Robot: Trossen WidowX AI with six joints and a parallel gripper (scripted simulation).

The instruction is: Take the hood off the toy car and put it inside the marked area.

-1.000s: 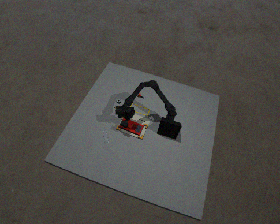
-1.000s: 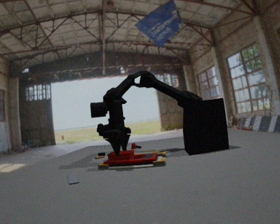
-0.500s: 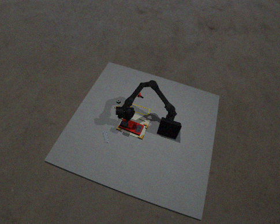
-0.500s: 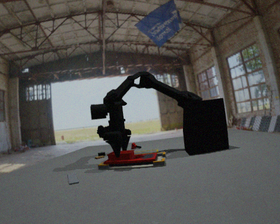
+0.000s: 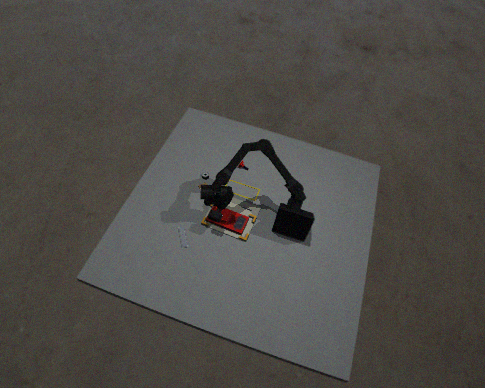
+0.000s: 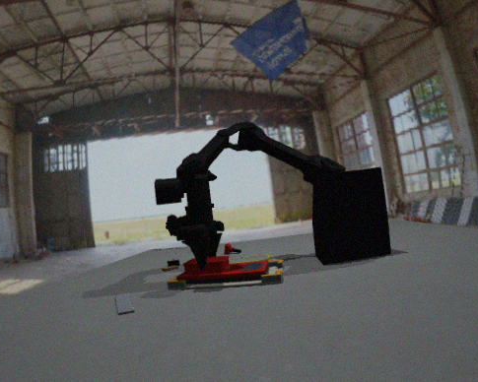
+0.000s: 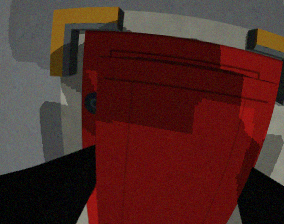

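Observation:
The red toy car [image 5: 241,227] [image 6: 255,272] [image 7: 89,47] lies on a pale base with yellow corner brackets. Its red hood [image 6: 220,265] [image 7: 158,155] is on the car, raised above the body. My gripper [image 6: 209,262] [image 7: 173,164] points down over the car, with one dark finger at each long side of the hood. The fingers are closed in against it, and their tips are partly hidden by the hood's edges in the wrist view. The marked area [image 5: 244,184] is a thin yellow outline on the table behind the car, partly hidden by my arm.
Yellow corner brackets [image 5: 246,238] [image 6: 272,280] [image 7: 95,16] stand around the car. A small red part [image 5: 241,164] [image 6: 228,248] lies beyond the outline. A small black piece [image 5: 205,176] [image 6: 172,263] and a pale strip [image 5: 183,237] [image 6: 124,304] lie on the table. The arm's black base [image 5: 294,221] [image 6: 351,217] stands right.

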